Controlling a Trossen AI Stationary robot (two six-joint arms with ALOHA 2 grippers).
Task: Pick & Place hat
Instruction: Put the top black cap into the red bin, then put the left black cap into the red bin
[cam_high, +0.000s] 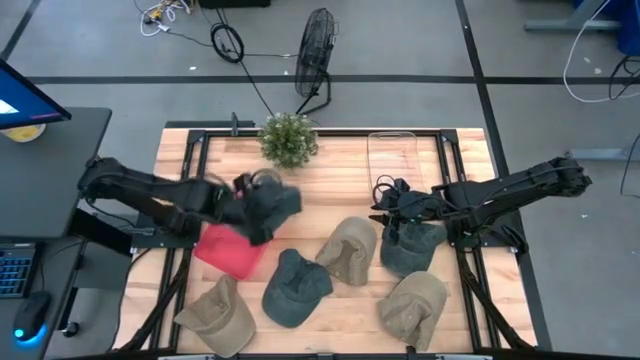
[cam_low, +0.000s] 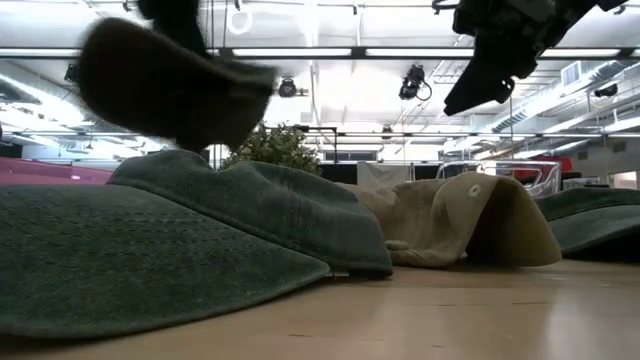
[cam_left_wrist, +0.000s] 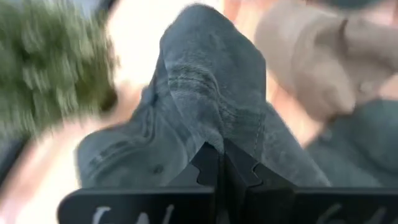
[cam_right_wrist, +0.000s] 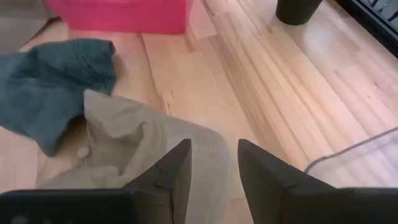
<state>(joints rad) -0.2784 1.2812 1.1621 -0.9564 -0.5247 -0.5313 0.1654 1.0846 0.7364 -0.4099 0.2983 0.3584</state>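
Above bench (cam_high: 330, 160), left of centre: left hand (cam_high: 248, 207) pinching dark green cap (cam_high: 272, 203), lifted, beside red bin (cam_high: 232, 250) at cap's 7 o'clock. Right hand (cam_high: 385, 213) spread, hovering over tan cap (cam_high: 349, 248), farther off at 3 o'clock.

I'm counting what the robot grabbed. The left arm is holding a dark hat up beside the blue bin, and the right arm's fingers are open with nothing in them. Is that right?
Almost. The bin is pink, not blue, as the high view shows. The rest holds: the left gripper is shut on the dark hat, lifted beside that bin, and the right gripper is open and empty above a tan hat.
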